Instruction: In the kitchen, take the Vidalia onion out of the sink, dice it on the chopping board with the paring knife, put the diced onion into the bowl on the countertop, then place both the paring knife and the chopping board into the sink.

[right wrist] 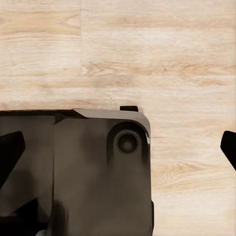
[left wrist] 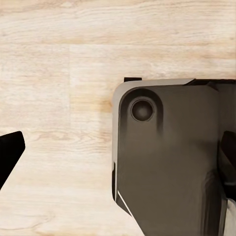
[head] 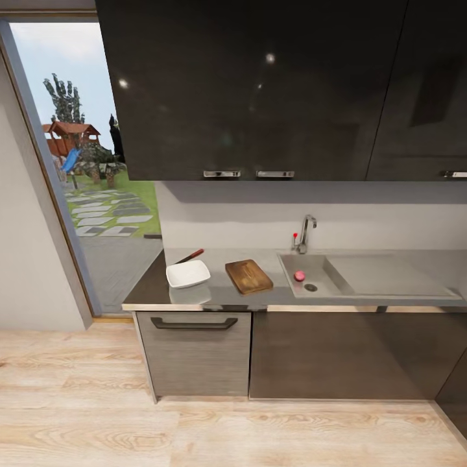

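Observation:
The Vidalia onion [head: 299,275], a small pinkish bulb, lies in the sink [head: 389,279] basin beside the round drain. Left of the sink, the brown chopping board [head: 248,276] lies flat on the grey countertop [head: 149,288]. Further left stands the white bowl [head: 188,274]. The paring knife [head: 190,256] lies just behind it, red handle pointing to the back right. My left gripper [left wrist: 118,157] hangs open over the wooden floor and my own dark base, its fingertips [left wrist: 11,152] far apart. Over the same floor and base, my right gripper [right wrist: 118,152] is also open and holds nothing.
A chrome faucet [head: 305,233] with a red knob rises behind the basin. Dark upper cabinets [head: 259,91] hang over the counter. A drawer front with a dark handle [head: 193,322] sits below the bowl. An open doorway [head: 97,194] to a garden is at the left. Light wooden floor [head: 194,428] lies between me and the counter.

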